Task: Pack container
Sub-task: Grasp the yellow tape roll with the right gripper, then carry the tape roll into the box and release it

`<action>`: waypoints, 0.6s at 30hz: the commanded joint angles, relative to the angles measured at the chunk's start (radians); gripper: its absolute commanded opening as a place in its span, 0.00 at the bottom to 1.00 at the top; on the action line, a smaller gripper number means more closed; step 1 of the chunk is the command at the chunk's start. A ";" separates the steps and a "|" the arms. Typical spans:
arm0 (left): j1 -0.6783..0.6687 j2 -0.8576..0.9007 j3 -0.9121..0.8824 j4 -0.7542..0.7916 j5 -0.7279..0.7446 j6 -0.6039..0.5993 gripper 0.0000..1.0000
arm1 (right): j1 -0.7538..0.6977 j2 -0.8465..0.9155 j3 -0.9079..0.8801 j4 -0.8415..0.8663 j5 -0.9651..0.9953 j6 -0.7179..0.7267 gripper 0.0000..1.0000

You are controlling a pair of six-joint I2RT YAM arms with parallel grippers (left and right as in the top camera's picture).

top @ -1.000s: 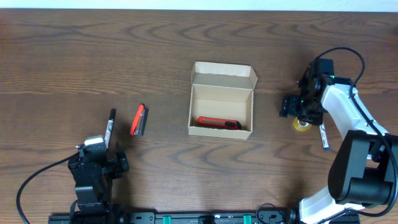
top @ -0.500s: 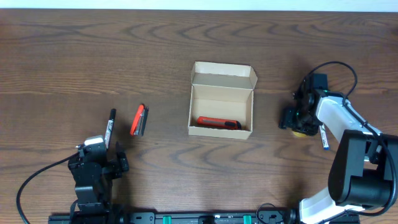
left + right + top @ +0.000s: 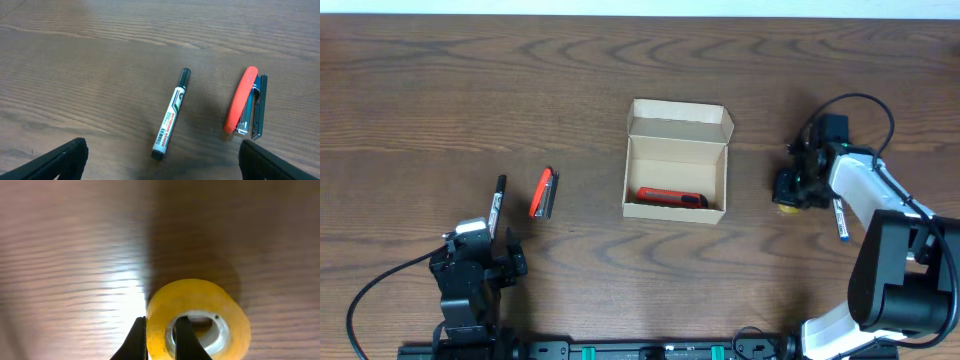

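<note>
The container [image 3: 677, 165] is a tan cardboard box standing open mid-table, its flap lid folded back, with a red tool [image 3: 672, 197] lying inside. To its right, my right gripper [image 3: 792, 188] [image 3: 161, 322] is shut on the yellow tape roll [image 3: 197, 320] [image 3: 785, 207], one finger in the roll's hole and the other outside, pinching its wall. My left gripper [image 3: 480, 238] [image 3: 162, 170] is open near the front left. Ahead of it lie a black-capped white marker [image 3: 171, 115] [image 3: 497, 204] and a red stapler [image 3: 245, 107] [image 3: 543, 192].
A blue pen [image 3: 841, 220] lies on the wood just right of the right gripper, beside the arm. The right arm's base [image 3: 900, 290] stands at the front right, with a cable looping behind the wrist.
My right gripper came down over the tape roll and closed on its wall, and the roll shifted slightly left. The left arm, marker and stapler have not moved.
</note>
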 commanded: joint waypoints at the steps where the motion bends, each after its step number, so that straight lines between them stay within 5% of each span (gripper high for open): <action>1: -0.003 0.001 0.018 0.000 0.005 -0.012 0.95 | 0.015 -0.045 0.129 -0.035 -0.128 -0.091 0.01; 6: -0.003 0.001 0.018 0.000 0.006 -0.012 0.95 | 0.083 -0.124 0.289 -0.092 -0.229 -0.192 0.01; 11: -0.003 0.001 0.018 0.001 0.038 -0.012 0.95 | 0.222 -0.145 0.438 -0.239 -0.349 -0.483 0.01; 18: -0.003 0.001 0.018 0.001 0.039 -0.012 0.95 | 0.479 -0.145 0.526 -0.425 -0.222 -0.836 0.01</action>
